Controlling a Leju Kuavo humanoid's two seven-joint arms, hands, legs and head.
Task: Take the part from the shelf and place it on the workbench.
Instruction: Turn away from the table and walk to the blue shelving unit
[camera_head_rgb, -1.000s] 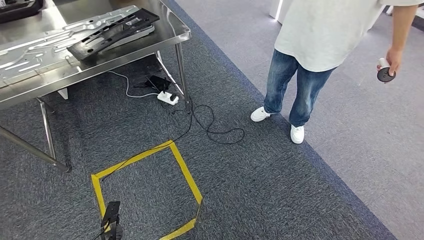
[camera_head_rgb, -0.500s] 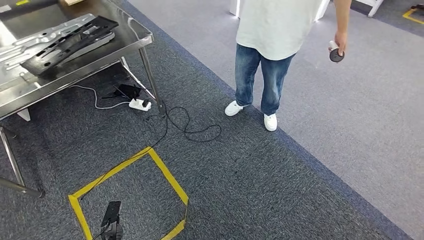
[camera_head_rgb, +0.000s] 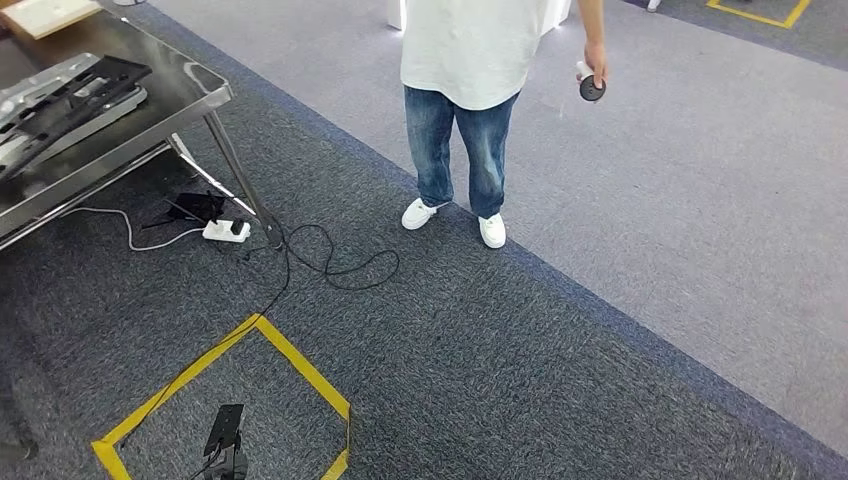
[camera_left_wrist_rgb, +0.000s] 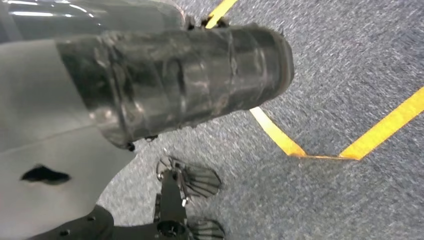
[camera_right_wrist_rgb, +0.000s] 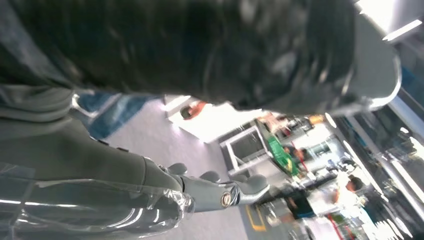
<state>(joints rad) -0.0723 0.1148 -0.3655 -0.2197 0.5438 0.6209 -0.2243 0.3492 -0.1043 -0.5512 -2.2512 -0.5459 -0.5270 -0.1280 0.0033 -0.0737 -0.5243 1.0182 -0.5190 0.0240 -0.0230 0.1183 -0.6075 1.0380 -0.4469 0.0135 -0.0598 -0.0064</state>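
The steel workbench (camera_head_rgb: 190, 85) stands at the far left of the head view. A flat black part (camera_head_rgb: 75, 95) lies on it, across silver sheet-metal parts (camera_head_rgb: 35, 85). In the right wrist view my right hand (camera_right_wrist_rgb: 215, 190) hangs with its grey fingers stretched out and nothing in them. The left wrist view has the grey cover of my left hand (camera_left_wrist_rgb: 40, 150) above the carpet, but its fingers are hidden.
A person (camera_head_rgb: 465, 60) in jeans and a white shirt stands ahead on the carpet edge, holding a small round controller (camera_head_rgb: 591, 88). A power strip (camera_head_rgb: 226, 231) and a looping cable (camera_head_rgb: 340, 265) lie by the bench leg. A yellow tape square (camera_head_rgb: 290, 360) marks the floor.
The camera has turned to the right: the workbench has slid toward the picture's left edge and the person now stands near the middle. The things themselves have not moved.
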